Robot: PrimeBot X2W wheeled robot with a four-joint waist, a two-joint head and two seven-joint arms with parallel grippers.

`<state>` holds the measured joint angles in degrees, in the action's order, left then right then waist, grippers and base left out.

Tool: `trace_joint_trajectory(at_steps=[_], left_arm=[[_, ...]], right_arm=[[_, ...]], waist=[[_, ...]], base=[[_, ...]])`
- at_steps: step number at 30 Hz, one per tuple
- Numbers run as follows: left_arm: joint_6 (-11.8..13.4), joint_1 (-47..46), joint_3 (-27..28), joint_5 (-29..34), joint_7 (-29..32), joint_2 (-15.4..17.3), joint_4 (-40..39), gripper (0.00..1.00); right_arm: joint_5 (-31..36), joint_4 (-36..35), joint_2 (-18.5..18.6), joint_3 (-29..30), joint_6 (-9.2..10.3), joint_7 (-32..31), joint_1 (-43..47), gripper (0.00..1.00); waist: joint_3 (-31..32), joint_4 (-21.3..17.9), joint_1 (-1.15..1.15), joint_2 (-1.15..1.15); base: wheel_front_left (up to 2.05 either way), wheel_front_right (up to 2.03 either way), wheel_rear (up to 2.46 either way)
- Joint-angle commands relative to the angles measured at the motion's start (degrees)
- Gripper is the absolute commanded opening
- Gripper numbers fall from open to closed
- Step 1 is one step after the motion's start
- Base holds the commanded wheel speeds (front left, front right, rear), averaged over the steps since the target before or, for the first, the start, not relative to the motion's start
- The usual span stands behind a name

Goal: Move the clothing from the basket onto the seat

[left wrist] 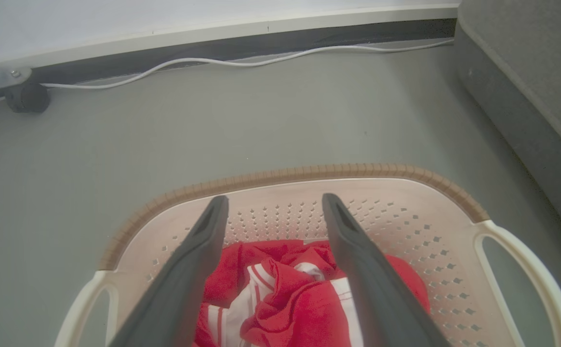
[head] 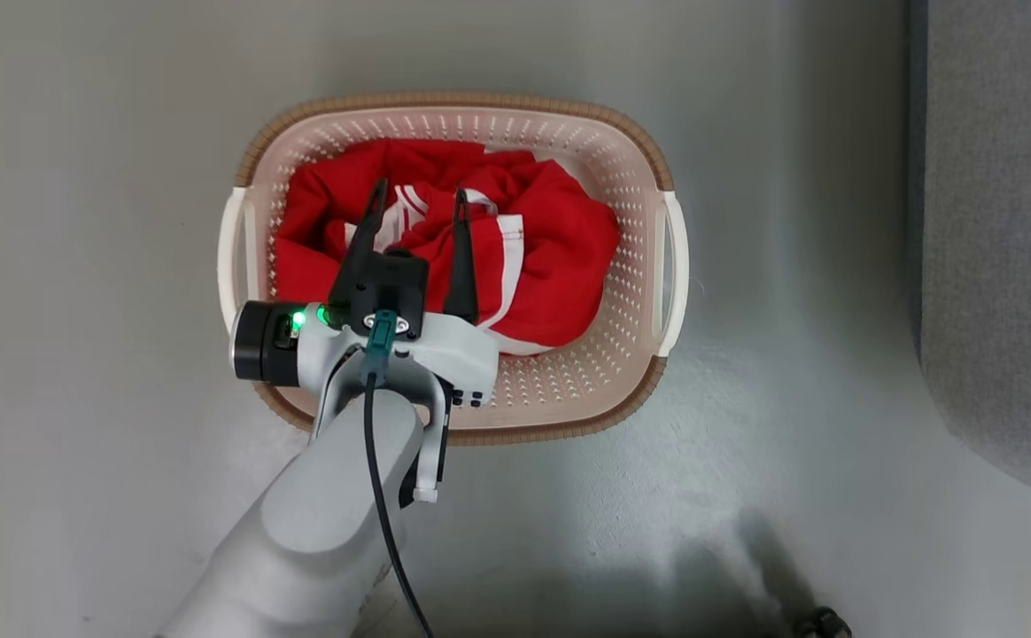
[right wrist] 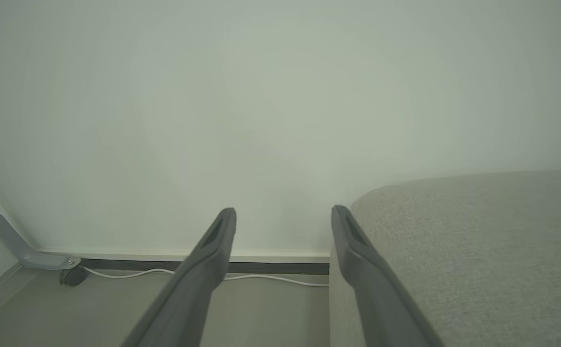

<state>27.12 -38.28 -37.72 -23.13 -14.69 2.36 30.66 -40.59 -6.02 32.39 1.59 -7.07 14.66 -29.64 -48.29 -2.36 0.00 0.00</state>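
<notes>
Inside the basket (head: 445,99), heaped red clothing (head: 560,248), directly under the left gripper (head: 421,189): fingers spread wide, clamping nothing. Off right, the grey seat (head: 1003,221). From the right wrist: right gripper (right wrist: 284,209) likewise spread, empty, beside the seat cushion, facing wall (right wrist: 280,96) and white cable (right wrist: 271,278).

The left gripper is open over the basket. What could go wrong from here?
The left gripper may pinch only one fold of the bunched clothing, so part could slip out. A trailing piece might catch the basket rim and drag it. The seat is apart, to the right: cloth could drop midway.
</notes>
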Motion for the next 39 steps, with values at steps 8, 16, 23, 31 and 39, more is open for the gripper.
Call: trace_joint_trajectory(at_steps=[8, 16, 23, 31, 39], left_arm=[[-3.7, -6.5, -7.4, -9.4, -0.3, 0.5, 12.6, 1.00], [-5.2, -13.0, -17.3, -19.8, 2.8, 0.5, 22.9, 1.00], [-2.9, -18.1, -24.2, -24.5, 9.1, 0.5, 26.2, 1.00], [-0.8, -20.9, -28.0, -29.0, 13.7, 0.5, 27.5, 1.00], [-1.2, -21.1, -31.3, -33.3, 12.7, 0.5, 26.7, 0.00]], right_arm=[[-0.8, -2.0, 1.5, -0.6, -0.42, 0.3, 0.0, 1.00], [-0.9, -2.3, 1.1, -1.6, -0.42, 0.3, -0.8, 1.00], [-1.4, -2.7, 0.6, -1.9, -0.42, 0.3, -1.8, 1.00], [-1.8, -2.6, -0.2, -2.0, -0.42, 0.3, -2.5, 1.00], [-1.9, -1.9, -0.8, -1.9, -0.42, 0.3, -2.9, 1.00]], waist=[[-3.7, -1.5, 0.00, 0.00], [-4.9, -2.4, 0.00, 0.00], [-6.7, -3.7, 0.00, 0.00], [-8.0, -4.9, 0.00, 0.00], [-7.4, -5.2, 0.00, 0.00]], base=[[0.00, 0.00, 0.00], [0.00, 0.00, 0.00], [0.00, 0.00, 0.00], [0.00, 0.00, 0.00], [0.00, 0.00, 0.00]])
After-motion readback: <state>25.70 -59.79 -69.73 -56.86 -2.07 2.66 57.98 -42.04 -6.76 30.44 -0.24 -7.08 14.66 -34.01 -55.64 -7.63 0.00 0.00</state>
